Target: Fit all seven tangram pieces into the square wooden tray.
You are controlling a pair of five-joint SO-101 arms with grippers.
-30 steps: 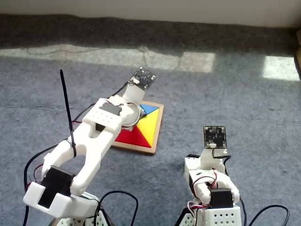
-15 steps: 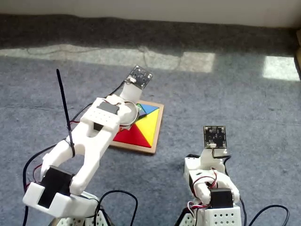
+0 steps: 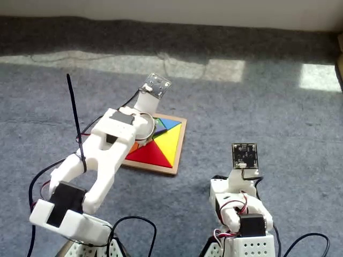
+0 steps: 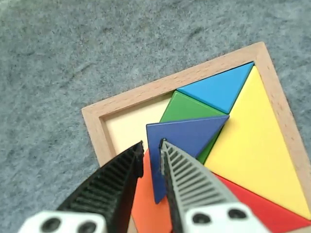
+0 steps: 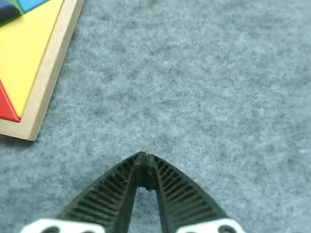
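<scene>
The square wooden tray (image 4: 194, 76) lies on the carpet, its rim (image 3: 180, 147) showing beside my left arm (image 3: 115, 134). Inside lie a yellow triangle (image 4: 248, 145), a red triangle (image 4: 272, 208), a light blue triangle (image 4: 218, 90), a green piece (image 4: 187, 109) and an orange piece (image 4: 148, 213). One corner of the tray floor (image 4: 129, 128) is bare. My left gripper (image 4: 151, 144) is part open about the edge of a dark blue triangle (image 4: 184, 138), which sits tilted over the green piece. My right gripper (image 5: 142, 158) is shut, holds nothing and is over carpet beside the tray's rim (image 5: 48, 77).
Grey carpet (image 3: 257, 96) surrounds the tray on all sides. My right arm (image 3: 241, 209) is near the front edge, to the right of the tray. A black cable tie (image 3: 75, 123) sticks up from the left arm.
My left arm has shifted a little to the left and back over the tray. The right arm has not moved.
</scene>
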